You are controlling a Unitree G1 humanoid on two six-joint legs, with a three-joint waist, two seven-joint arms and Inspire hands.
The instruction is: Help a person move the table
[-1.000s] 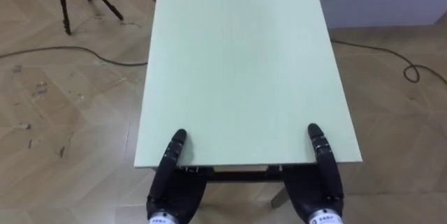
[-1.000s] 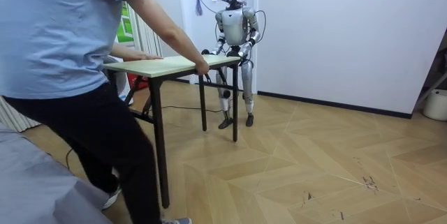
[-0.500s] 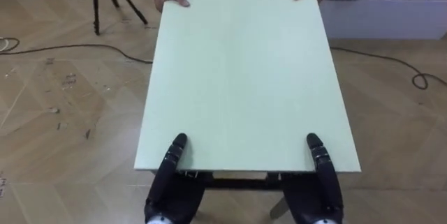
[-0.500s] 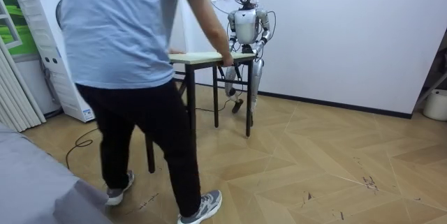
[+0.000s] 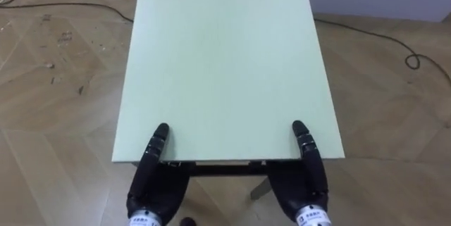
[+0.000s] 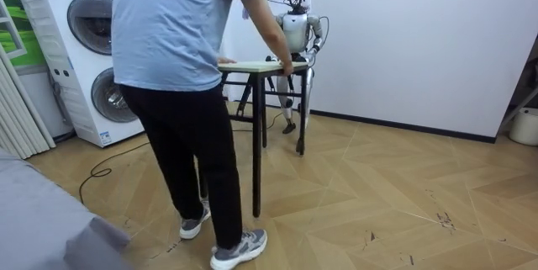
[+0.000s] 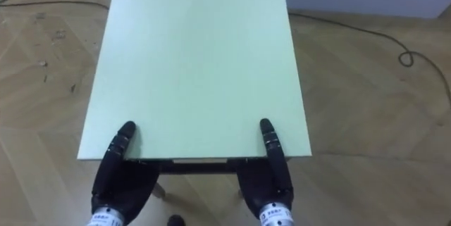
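Desk (image 5: 225,64) looks stiff, bulky, likely heavy; our left hand (image 5: 151,182) and right hand (image 5: 306,182) meet its near edge, though we cannot tell their grip underneath.

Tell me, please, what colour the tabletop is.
Pale green, plain; the tabletop shows best in the left eye view.

Eye views: head-mounted stereo pair, looking steeply down on the table (image 5: 225,64) from its near end, close in; right eye sits a touch to the side, same scene. Room view: standing well off, behind the person (image 6: 181,93), facing the robot at the far end, probably head-on. Shared: the table top.
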